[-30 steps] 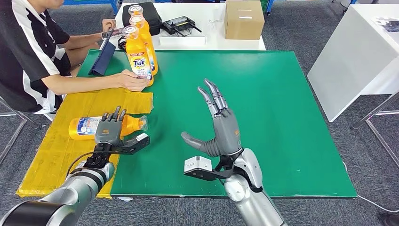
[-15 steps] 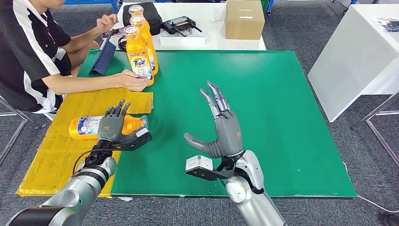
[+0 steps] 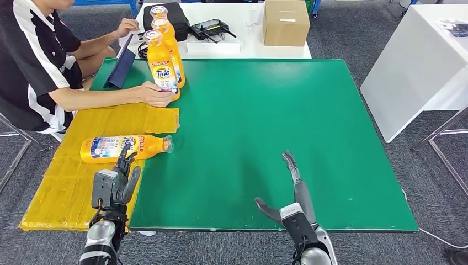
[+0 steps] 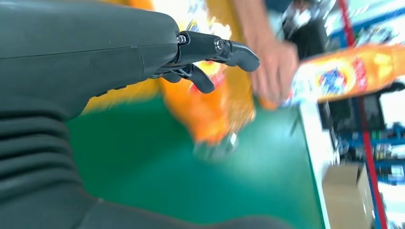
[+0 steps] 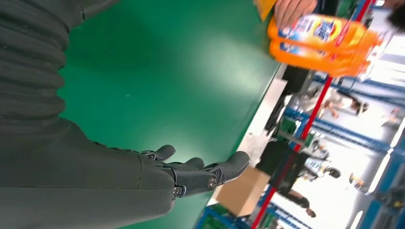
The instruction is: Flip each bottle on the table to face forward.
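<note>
On yellow mat – lying bottle [image 3: 122,147], L hand [image 3: 114,185] just beside.

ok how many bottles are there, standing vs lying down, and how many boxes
Standing orange bottles: 3, front to back, at the green mat's far left, a person's hand at the front one's base
Lying orange bottles: 1, on the yellow sheet
Cardboard boxes: 1
Total: 5
</note>
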